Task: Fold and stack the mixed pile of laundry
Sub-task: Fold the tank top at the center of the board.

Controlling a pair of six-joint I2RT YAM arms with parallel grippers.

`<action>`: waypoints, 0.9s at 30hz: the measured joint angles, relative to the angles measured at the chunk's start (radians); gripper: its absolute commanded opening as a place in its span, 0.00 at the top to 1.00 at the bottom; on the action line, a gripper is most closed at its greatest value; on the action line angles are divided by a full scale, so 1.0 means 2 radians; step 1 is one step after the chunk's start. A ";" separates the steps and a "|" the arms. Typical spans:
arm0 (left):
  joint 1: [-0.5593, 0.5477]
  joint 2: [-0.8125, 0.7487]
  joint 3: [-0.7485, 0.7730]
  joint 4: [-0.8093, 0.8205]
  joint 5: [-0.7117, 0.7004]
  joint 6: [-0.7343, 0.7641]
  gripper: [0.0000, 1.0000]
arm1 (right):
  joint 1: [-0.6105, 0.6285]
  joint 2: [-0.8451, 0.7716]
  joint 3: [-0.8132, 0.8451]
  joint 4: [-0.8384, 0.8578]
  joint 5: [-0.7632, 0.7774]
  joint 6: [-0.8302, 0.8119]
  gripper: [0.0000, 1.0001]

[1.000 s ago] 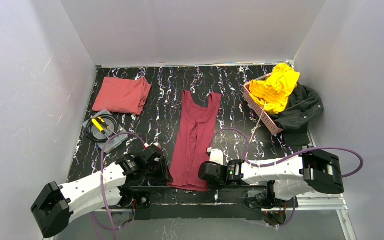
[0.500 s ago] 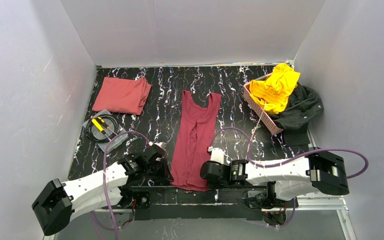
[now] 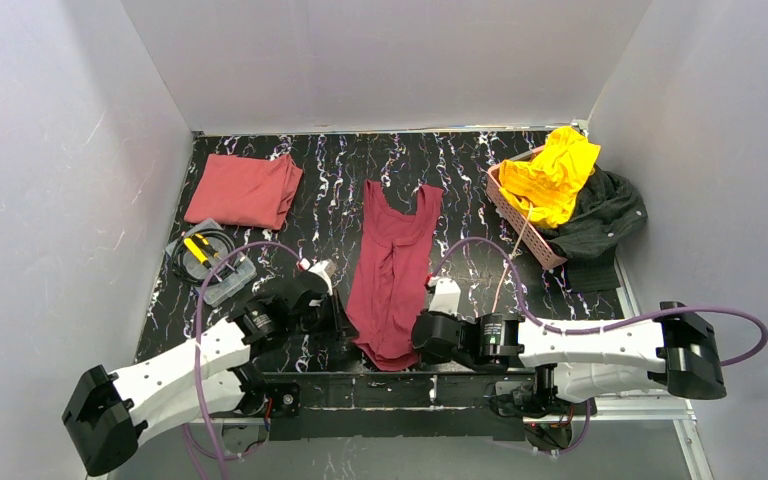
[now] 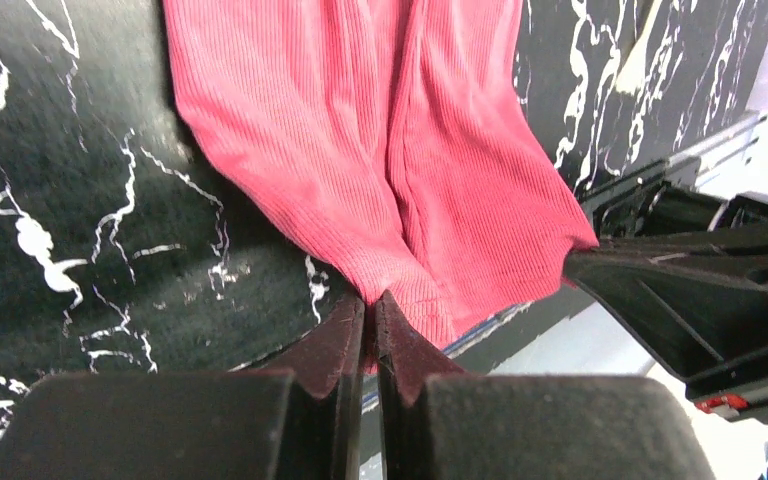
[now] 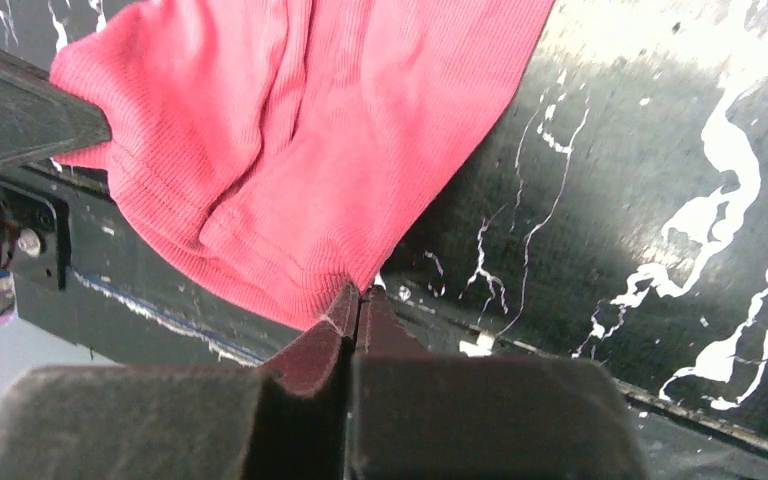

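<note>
Black, white-veined tabletop [image 3: 320, 215], enclosed by pale walls, is shown from above. The maroon garment [image 3: 392, 270] is laid lengthwise at centre, straps toward the far wall and hem toward the arm bases. The left gripper [image 3: 340, 322] and right gripper [image 3: 422, 335] are set at the two near hem corners. A salmon-red garment [image 3: 243, 190], already folded, lies at the far left. A yellow garment [image 3: 555, 175] is heaped in the pink basket [image 3: 520, 215] at the far right, with a charcoal garment [image 3: 600, 220] draped beside it. The step in hand is judged to be the first fold of the maroon piece.

Left wrist view: the left gripper [image 4: 371, 305] is seen pressed together on the hem corner of the maroon garment [image 4: 400, 150], with ribbed cloth pinched between the tips. The right gripper [image 4: 660, 280] is visible at the opposite corner.

Right wrist view: the right gripper [image 5: 358, 298] is likewise seen closed on the hem edge of the maroon garment [image 5: 310, 150], with the cloth bunched just above the tips.

The next move is judged to call for both corners being lifted together and carried toward the straps, with the hem kept level between the arms. A clear tray [image 3: 208, 262] of coiled leads lies near the left arm, and a cream cord [image 3: 520, 240] trails from the basket near the right. Neither lies on the central path, though each could be snagged by a wide swing.
</note>
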State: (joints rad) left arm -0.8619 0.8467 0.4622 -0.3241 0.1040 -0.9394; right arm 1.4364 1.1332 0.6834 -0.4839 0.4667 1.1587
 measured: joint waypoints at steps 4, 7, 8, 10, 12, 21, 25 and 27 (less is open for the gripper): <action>0.025 0.039 0.014 0.023 0.000 0.011 1.00 | -0.031 0.000 0.009 0.002 0.009 -0.030 0.99; 0.052 0.075 0.025 0.045 0.002 0.018 1.00 | -0.083 0.008 0.015 0.014 0.003 -0.063 0.99; 0.063 0.089 0.031 0.056 0.005 0.021 1.00 | -0.106 0.014 0.018 0.023 -0.001 -0.079 0.99; 0.080 0.114 0.043 0.073 0.010 0.027 1.00 | -0.137 0.026 0.023 0.035 -0.008 -0.102 0.99; 0.096 0.139 0.055 0.091 0.016 0.034 1.00 | -0.167 0.043 0.031 0.048 -0.018 -0.130 0.99; 0.163 0.278 0.130 0.162 0.048 0.075 1.00 | -0.271 0.129 0.096 0.104 -0.055 -0.236 0.99; 0.188 0.321 0.173 0.179 0.057 0.091 1.00 | -0.310 0.164 0.128 0.124 -0.072 -0.270 0.99; 0.201 0.347 0.194 0.187 0.061 0.098 1.00 | -0.329 0.181 0.143 0.129 -0.080 -0.284 0.99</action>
State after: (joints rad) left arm -0.4606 1.5398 0.8494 0.0498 0.2264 -0.7425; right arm 0.7784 1.4960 0.9695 -0.2264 0.3065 0.5915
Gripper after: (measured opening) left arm 0.025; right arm 0.031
